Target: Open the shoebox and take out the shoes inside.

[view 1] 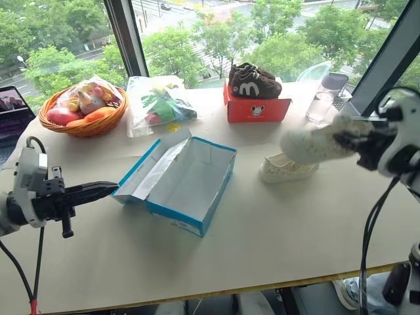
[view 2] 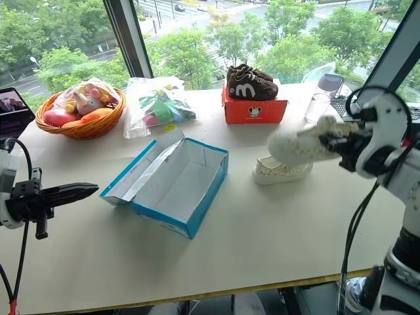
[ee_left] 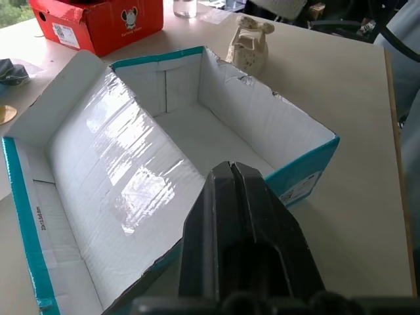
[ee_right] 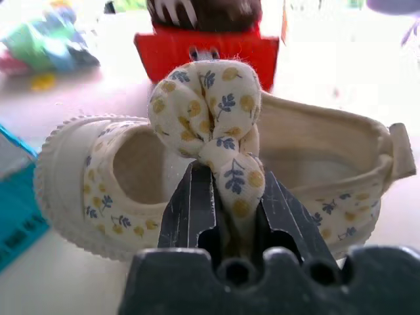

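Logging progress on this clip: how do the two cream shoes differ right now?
The held shoe hangs in the air, clamped by its bow in the right gripper; the other shoe rests on the table. The held shoe lies tipped sideways; the other sits sole-down. Both are out of the open shoebox.

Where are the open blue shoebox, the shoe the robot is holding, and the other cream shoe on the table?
shoebox [view 1: 191, 187]: left eye view, on its white inside floor.
held shoe [view 1: 308, 144]: left eye view, on its cream side.
shoe on the table [view 2: 281, 170]: right eye view, on its upper.
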Motion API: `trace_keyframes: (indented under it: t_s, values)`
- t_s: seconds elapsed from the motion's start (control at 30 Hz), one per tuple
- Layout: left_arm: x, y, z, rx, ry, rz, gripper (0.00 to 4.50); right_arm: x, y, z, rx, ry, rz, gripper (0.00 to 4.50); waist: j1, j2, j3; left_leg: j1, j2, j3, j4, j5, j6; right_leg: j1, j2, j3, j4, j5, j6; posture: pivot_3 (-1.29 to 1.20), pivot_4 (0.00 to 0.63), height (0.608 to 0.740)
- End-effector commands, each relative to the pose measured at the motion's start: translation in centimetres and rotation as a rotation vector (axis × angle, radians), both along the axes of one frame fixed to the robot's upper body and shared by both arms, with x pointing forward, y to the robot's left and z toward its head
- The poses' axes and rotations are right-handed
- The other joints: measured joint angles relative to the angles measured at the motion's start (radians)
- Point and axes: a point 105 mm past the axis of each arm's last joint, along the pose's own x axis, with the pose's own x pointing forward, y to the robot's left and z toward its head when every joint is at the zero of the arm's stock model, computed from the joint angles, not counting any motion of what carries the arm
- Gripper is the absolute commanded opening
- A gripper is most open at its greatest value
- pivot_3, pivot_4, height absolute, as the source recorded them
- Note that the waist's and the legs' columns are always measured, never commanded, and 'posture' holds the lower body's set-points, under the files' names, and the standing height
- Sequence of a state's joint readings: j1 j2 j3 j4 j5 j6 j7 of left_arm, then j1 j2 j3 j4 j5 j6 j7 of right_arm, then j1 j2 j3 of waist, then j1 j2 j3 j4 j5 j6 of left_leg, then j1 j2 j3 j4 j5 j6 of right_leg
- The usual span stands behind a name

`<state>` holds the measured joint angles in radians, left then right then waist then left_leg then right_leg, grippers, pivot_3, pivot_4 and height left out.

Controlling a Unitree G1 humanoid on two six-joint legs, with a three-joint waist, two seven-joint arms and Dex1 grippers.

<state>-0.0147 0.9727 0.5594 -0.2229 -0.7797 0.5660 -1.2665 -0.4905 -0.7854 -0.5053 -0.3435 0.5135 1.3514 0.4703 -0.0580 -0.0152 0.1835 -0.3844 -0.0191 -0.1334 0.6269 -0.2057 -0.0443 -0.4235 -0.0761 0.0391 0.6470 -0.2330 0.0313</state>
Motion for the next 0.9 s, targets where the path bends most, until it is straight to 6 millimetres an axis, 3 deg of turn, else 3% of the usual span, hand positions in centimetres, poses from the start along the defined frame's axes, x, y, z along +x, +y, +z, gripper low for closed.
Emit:
trace_keyframes:
  t_s: [0.03,0.27,0.5,0.73,0.9]
  values:
    - [0.0,-0.4,0.6,0.0,-0.047,-0.016,0.0,-0.1,-0.5,-0.4,-0.06,-0.006,-0.019,0.13,-0.002,0.0,0.0,0.0,0.0,0.0,0.0,0.0,0.0,0.0,0.0,0.0,0.0,0.0,0.0,0.0,0.15,0.74]
    - [0.1,-0.4,0.4,0.002,-0.045,-0.016,0.0,0.6,-2.1,-4.5,-0.13,0.103,-0.11,0.13,-0.006,0.0,0.0,0.0,0.0,0.001,0.0,0.0,0.0,0.0,0.0,0.001,0.0,0.0,0.0,0.0,0.15,0.74]
    - [0.0,-0.3,0.5,0.009,-0.043,-0.014,0.0,1.0,-2.7,-7.1,-0.167,0.171,-0.142,0.13,-0.005,0.0,0.0,0.0,0.0,0.001,0.0,0.0,0.0,0.0,0.0,0.001,0.0,0.0,0.0,0.0,0.15,0.74]
    - [0.0,-0.3,0.4,0.01,-0.044,-0.016,0.0,1.2,-2.2,-7.7,-0.158,0.178,-0.138,0.13,-0.002,-0.001,0.0,0.001,0.0,0.001,0.0,0.0,0.0,0.001,0.0,0.001,-0.001,0.0,0.001,0.0,0.15,0.74]
    - [0.1,-0.3,0.4,0.011,-0.044,-0.015,0.0,1.4,-0.6,-7.3,-0.125,0.162,-0.076,0.13,-0.003,-0.002,-0.001,0.001,0.0,0.001,0.0,0.0,0.0,0.001,0.0,0.001,-0.001,0.0,0.001,0.0,0.15,0.74]
